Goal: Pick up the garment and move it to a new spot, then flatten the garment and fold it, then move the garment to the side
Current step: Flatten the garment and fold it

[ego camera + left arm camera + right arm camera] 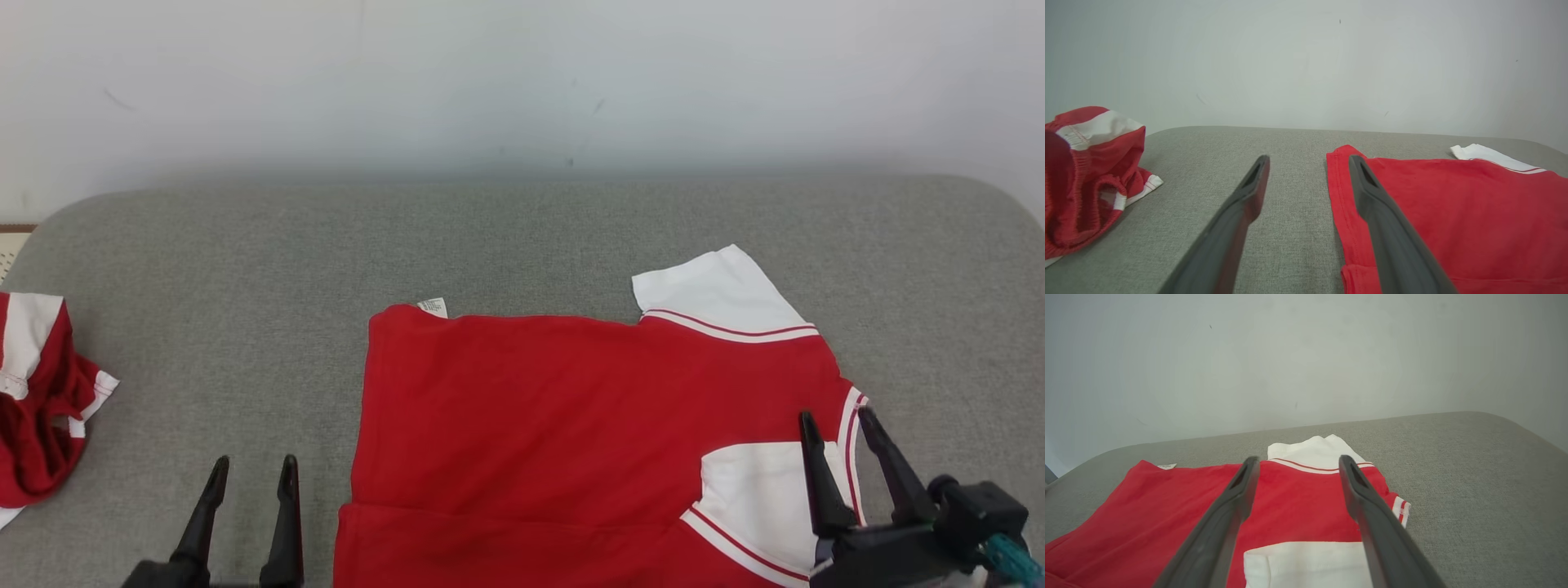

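A red garment [531,416] with white sleeves lies spread flat on the grey padded surface, its near part folded over itself. One white sleeve [718,294] points to the far right, another lies on the red cloth near the right front. My right gripper [833,425] hovers open over that near sleeve, nothing between its fingers. At the lower left my left gripper [253,469] stands open above bare surface, just left of the garment's hem edge [1335,192]. The right wrist view looks along the garment [1298,498] toward the far sleeve.
A second red and white garment [37,408] lies crumpled at the left edge of the grey surface [245,269], also in the left wrist view [1086,171]. A pale wall [522,82] rises behind. Bare surface stretches beyond and to the right of the spread garment.
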{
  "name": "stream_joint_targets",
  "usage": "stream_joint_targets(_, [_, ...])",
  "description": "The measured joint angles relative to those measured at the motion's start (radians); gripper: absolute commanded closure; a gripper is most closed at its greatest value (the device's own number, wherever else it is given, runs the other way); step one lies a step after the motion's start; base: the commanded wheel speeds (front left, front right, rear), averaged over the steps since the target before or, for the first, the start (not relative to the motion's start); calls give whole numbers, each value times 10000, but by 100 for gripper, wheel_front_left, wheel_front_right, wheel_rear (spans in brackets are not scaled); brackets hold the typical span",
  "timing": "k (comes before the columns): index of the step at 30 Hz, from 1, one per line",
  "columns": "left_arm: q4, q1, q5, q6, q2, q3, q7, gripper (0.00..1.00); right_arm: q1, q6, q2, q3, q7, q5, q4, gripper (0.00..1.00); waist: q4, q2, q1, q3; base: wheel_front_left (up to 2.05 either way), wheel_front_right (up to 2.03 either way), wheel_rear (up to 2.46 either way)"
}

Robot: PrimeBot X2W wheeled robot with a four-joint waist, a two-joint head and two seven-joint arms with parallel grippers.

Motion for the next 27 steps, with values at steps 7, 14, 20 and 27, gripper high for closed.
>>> stream_joint_targets(7, [1383,-1302,-291,-698,320,-36,0,0,-669,0,75,198,-92,-466,-31,0,-240,0,0,224,0,0,0])
stream_joint_targets(14, [3237,-3239,-585,-1016,650,-351,-4,0,-1161,0,222,441,-132,-731,165,0,-656,0,1,632,0,0,0])
stream_joint_targets(20, [4688,-4611,-761,-1139,924,-535,-13,0,-1459,0,276,318,-146,-840,52,0,-1120,1,1,1084,0,0,0])
stream_joint_targets(27, [6376,-5822,-995,-1156,1233,-606,-13,0,-1566,0,376,313,-146,-1001,-151,0,-1621,1,2,1706,0,0,0])
